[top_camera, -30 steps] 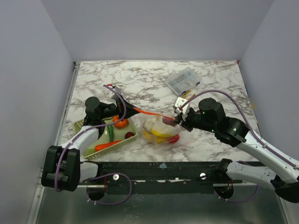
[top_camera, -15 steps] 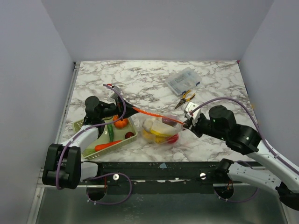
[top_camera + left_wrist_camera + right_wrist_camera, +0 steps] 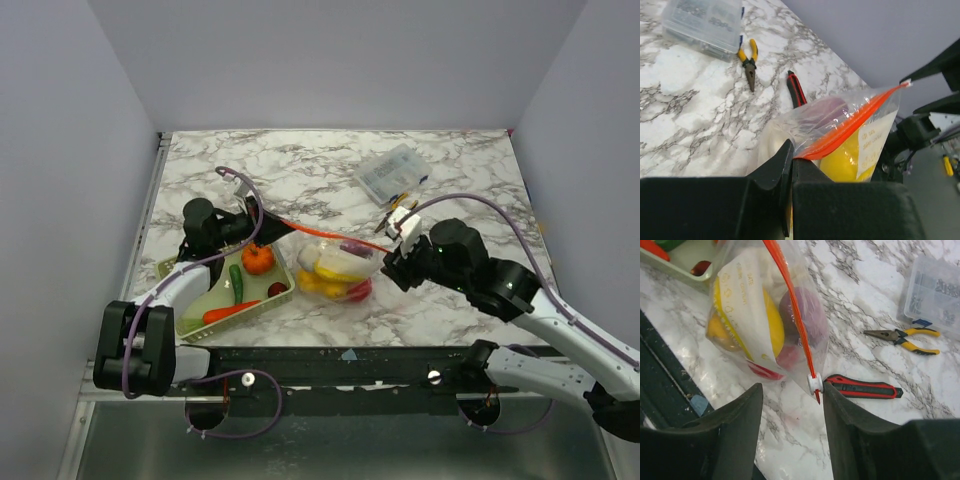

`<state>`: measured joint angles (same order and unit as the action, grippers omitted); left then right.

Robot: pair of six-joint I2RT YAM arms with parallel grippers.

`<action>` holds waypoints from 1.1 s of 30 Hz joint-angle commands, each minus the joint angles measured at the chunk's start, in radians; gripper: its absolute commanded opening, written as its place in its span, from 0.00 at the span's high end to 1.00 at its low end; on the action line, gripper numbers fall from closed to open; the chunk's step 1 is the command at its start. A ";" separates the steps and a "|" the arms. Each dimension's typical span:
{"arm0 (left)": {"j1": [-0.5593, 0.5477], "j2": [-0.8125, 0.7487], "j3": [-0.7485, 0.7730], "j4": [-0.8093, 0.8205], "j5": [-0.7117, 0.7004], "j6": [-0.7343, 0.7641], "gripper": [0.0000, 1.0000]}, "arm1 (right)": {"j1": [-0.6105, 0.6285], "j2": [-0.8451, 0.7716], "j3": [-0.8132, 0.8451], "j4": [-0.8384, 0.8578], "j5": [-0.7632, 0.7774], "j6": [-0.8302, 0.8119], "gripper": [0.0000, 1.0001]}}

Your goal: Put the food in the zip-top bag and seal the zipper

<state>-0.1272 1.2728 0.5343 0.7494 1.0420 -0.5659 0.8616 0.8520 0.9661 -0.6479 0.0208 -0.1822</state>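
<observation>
The zip-top bag (image 3: 335, 270) hangs just above the marble, holding food: yellow pieces (image 3: 772, 322), a dark purple one (image 3: 806, 315) and a red one (image 3: 765, 371). Its orange zipper (image 3: 792, 310) runs taut between the two grippers. My left gripper (image 3: 790, 152) is shut on the zipper's left end, also seen from above (image 3: 268, 222). My right gripper (image 3: 792, 390) is open at the other end. The white slider (image 3: 815, 383) rests against the inner side of its right finger (image 3: 840, 410). More food lies in the basket: a pumpkin (image 3: 258, 258), a cucumber (image 3: 237, 280) and a carrot (image 3: 230, 311).
The pale green mesh basket (image 3: 200, 305) stands under the left arm at the near left. A red-and-black utility knife (image 3: 862, 388) lies just beyond the right fingers. Yellow-handled pliers (image 3: 902, 336) and a clear parts box (image 3: 392, 172) lie behind it.
My right gripper has opened and let go of the zipper's slider end. The left gripper has pulled the bag a little left and back.
</observation>
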 commanded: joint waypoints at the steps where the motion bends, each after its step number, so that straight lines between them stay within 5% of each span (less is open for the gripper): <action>1: -0.001 0.035 0.108 -0.193 -0.185 -0.133 1.00 | -0.008 0.090 0.030 0.167 0.157 0.156 0.39; 5: -0.008 0.087 0.177 -0.363 -0.313 -0.210 1.00 | -0.008 0.229 0.158 0.158 0.239 0.257 0.16; 9: -0.020 0.175 0.254 -0.483 -0.354 -0.246 0.98 | -0.008 0.330 0.309 0.092 0.376 0.360 0.07; 15: -0.028 0.286 0.367 -0.619 -0.406 -0.261 0.78 | -0.007 0.259 0.351 0.096 0.492 0.368 0.01; 20: -0.028 0.266 0.396 -0.674 -0.453 -0.216 0.52 | -0.008 0.189 0.399 0.006 0.532 0.429 0.00; 24: -0.028 0.234 0.451 -0.829 -0.482 -0.168 0.03 | -0.009 0.199 0.464 -0.116 0.533 0.502 0.00; 33: -0.028 0.034 0.538 -1.183 -0.683 -0.112 0.02 | -0.007 0.106 0.451 -0.101 0.624 0.589 0.00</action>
<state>-0.1528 1.4071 0.9924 -0.1902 0.5110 -0.7300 0.8558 0.9848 1.4029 -0.7139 0.5606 0.3416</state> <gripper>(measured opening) 0.982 0.995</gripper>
